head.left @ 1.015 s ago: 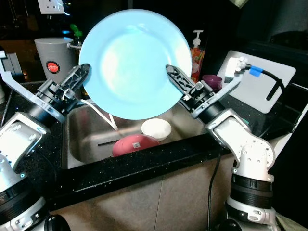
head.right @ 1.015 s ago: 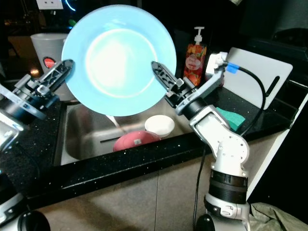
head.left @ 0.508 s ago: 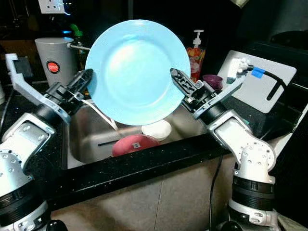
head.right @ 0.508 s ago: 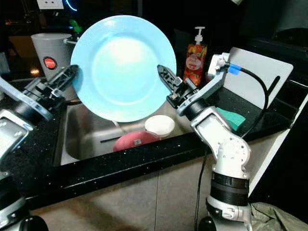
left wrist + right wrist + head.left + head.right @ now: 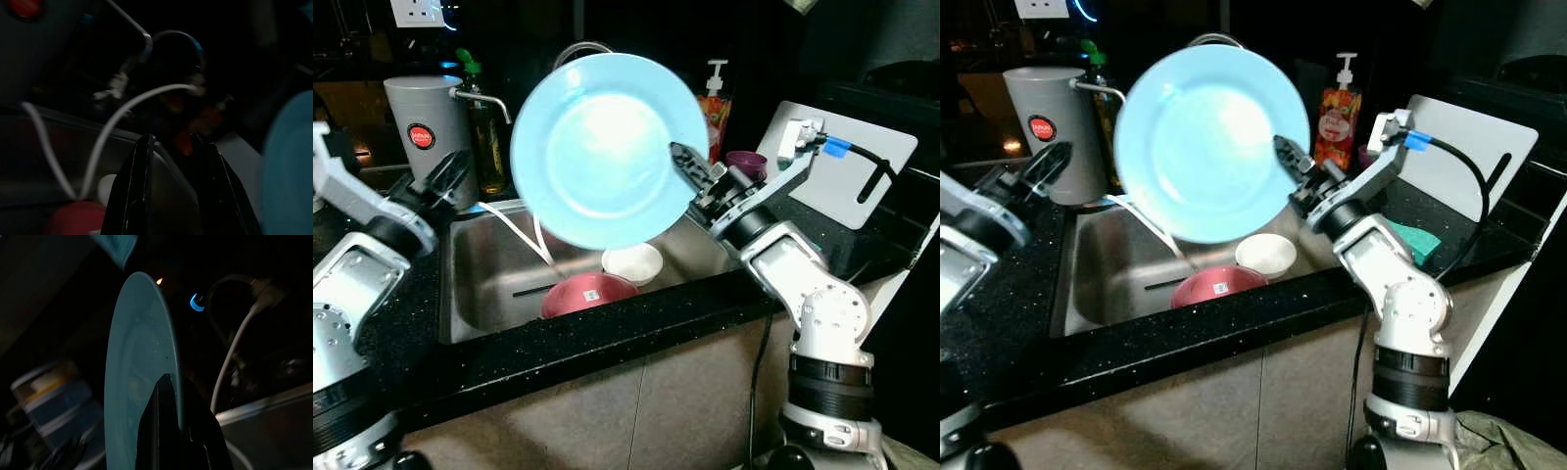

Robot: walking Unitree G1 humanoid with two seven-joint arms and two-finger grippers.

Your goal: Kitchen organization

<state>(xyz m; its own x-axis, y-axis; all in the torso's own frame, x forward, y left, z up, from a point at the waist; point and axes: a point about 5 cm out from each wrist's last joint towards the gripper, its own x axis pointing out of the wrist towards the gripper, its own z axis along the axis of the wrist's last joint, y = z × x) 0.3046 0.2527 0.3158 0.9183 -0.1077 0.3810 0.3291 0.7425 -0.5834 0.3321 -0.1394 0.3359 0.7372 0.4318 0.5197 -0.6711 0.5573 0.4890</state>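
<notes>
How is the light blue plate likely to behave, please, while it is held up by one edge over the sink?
The light blue plate looks rigid, probably breakable. Its glossy face suggests slipperiness, and the right claw pinches just one rim, so it may pivot or slide.

We cannot see the faucet (image 5: 579, 49) whole: the blue plate (image 5: 607, 147) stands in front of it and leaves us just the top of its arch. The plate also covers the left edge of the soap bottle (image 5: 1336, 115) in the left eye view. The pink bowl (image 5: 587, 294) is cut by the front edge of the counter (image 5: 607, 328). Our left gripper (image 5: 171, 193) looks dark and blurred in its wrist view, the scene behind it mostly black. In the right wrist view the plate hides one finger of our right gripper (image 5: 164, 426). The label on the grey canister (image 5: 426, 108) is too small to read.
</notes>
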